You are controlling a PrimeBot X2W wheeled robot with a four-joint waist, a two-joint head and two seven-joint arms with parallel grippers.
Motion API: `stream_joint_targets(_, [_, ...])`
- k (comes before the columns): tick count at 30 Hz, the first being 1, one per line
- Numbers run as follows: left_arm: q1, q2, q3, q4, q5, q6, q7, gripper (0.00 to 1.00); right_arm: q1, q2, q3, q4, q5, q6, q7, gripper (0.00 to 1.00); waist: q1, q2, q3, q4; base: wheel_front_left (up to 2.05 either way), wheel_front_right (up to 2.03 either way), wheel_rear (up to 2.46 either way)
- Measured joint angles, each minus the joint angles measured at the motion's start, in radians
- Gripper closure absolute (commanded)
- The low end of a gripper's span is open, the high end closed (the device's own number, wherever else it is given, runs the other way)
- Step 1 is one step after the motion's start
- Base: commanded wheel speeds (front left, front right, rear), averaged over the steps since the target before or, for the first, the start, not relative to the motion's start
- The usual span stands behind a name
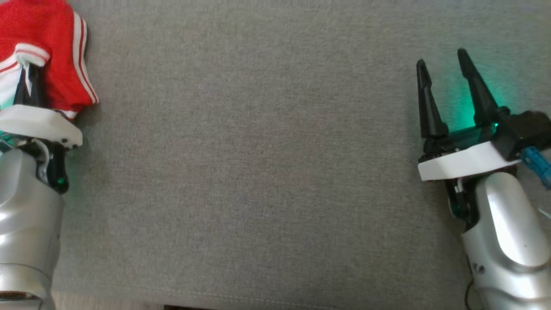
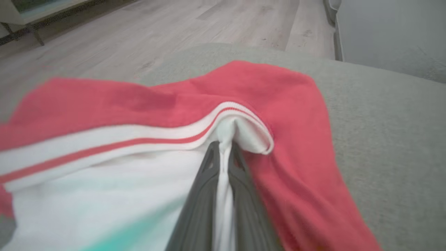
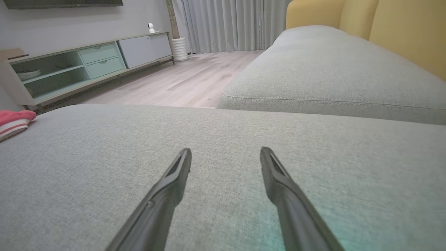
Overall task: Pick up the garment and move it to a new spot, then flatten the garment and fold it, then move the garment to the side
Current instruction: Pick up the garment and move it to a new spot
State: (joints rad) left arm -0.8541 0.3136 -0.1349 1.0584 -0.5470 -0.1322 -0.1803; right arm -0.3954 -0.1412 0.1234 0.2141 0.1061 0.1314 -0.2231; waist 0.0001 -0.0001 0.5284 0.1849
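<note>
Leftward, red garment (image 1: 56, 56) on grey cushion (image 1: 275, 172), wooden floor (image 3: 181, 80), sideboard (image 3: 87, 66), yellow backrest (image 3: 400, 31).

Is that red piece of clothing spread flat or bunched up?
Bunched up: the garment lies in folds, white cloth pinched in the shut left hand.

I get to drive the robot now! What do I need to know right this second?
Left claw: shut, pinching a white fold of the red-and-white garment.
Right claw: open, holding nothing, over the grey cushion on the right.
The garment lies bunched up at the cushion's far left, not flat.
Done: grip made.
Left to do: lift it to a new spot, flatten it, fold it, move it aside.
</note>
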Motion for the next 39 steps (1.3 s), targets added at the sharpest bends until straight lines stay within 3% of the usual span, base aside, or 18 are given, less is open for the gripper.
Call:
stream_joint_targets(7, [-0.012,0.073,-0.189,-0.139,-0.019,0.000,-0.032,1.00,0.049,0.042,-0.008,0.095,0.036,0.000,-0.022,0.00,-0.0002,0.0000,-0.094,-0.056,0.00,0.00,0.00])
stream_joint_targets(12, [-0.032,0.067,-0.288,-0.239,-0.028,0.000,-0.032,1.00,0.065,0.069,-0.008,0.130,0.054,0.000,-0.026,0.00,-0.0004,0.0001,-0.158,-0.123,0.00,0.00,0.00])
stream_joint_targets(18, [-0.027,-0.042,-0.395,-0.316,-0.034,0.000,-0.022,1.00,0.104,0.075,-0.001,0.139,0.078,0.000,-0.027,0.00,-0.0003,0.0000,-0.219,-0.226,0.00,0.00,0.00])
stream_joint_targets(26, [0.043,-0.239,-0.508,-0.322,-0.045,0.000,-0.051,1.00,0.121,0.082,0.046,0.146,0.123,0.000,-0.028,0.00,-0.0002,0.0001,-0.260,-0.364,0.00,0.00,0.00])
stream_joint_targets(31, [0.084,-0.278,-0.591,-0.320,-0.061,0.000,-0.063,1.00,0.121,0.082,0.047,0.154,0.124,0.000,-0.028,0.00,-0.0002,0.0001,-0.279,-0.396,0.00,0.00,0.00])
stream_joint_targets(32, [0.093,-0.278,-0.602,-0.319,-0.067,0.000,-0.068,0.87,0.121,0.082,0.048,0.156,0.129,0.000,-0.028,0.00,-0.0003,0.0001,-0.283,-0.394,0.00,0.00,0.00])
stream_joint_targets(33, [0.104,-0.277,-0.613,-0.323,-0.076,0.000,-0.069,0.33,0.122,0.082,0.049,0.160,0.132,0.000,-0.028,0.00,-0.0002,0.0001,-0.286,-0.389,0.00,0.00,0.00])
stream_joint_targets(34, [0.116,-0.276,-0.623,-0.329,-0.090,0.003,-0.070,0.00,0.122,0.082,0.051,0.163,0.133,0.000,-0.028,0.00,-0.0001,0.0001,-0.290,-0.384,0.00,0.00,0.00])
stream_joint_targets(39, [0.190,-0.277,-0.581,-0.396,-0.074,0.077,-0.071,0.00,0.125,0.084,0.054,0.174,0.133,0.000,-0.028,0.00,-0.0001,0.0001,-0.316,-0.347,0.00,0.00,0.00])
